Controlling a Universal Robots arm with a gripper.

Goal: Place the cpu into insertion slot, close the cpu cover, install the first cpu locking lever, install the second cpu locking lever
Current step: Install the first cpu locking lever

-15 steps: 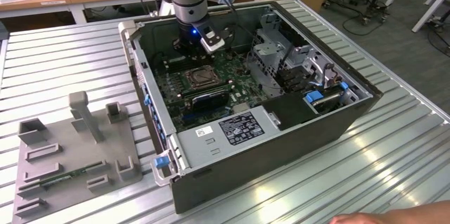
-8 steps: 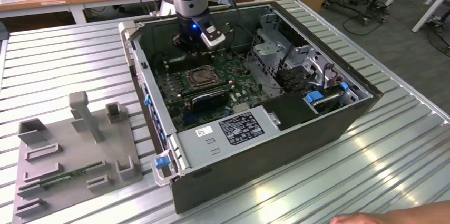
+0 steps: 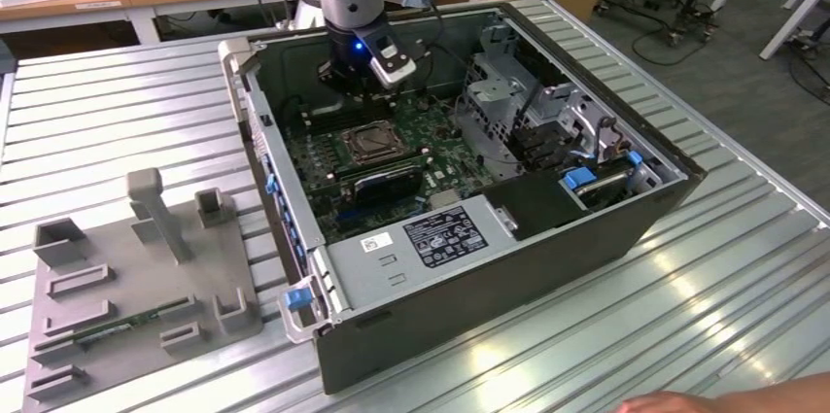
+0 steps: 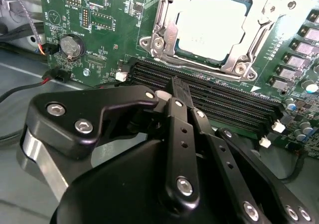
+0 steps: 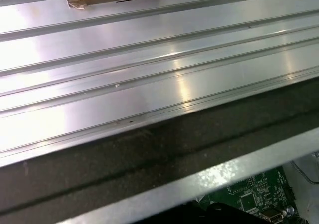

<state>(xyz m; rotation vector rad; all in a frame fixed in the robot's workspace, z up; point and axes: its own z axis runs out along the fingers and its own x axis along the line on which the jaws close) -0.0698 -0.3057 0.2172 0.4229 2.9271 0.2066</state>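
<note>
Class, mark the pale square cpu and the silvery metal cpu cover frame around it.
cpu (image 4: 212, 27): second wrist view, middle of top face.
cpu cover (image 4: 166, 25): second wrist view, one side bar.

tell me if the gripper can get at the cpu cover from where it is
Probably yes: the gripper hangs just beside the cpu cover, over the memory slots, with nothing standing between them.

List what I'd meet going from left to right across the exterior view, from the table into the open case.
grey fixture tray → case wall with blue clips → insertion slot → metal drive cage → blue-handled bay
</note>
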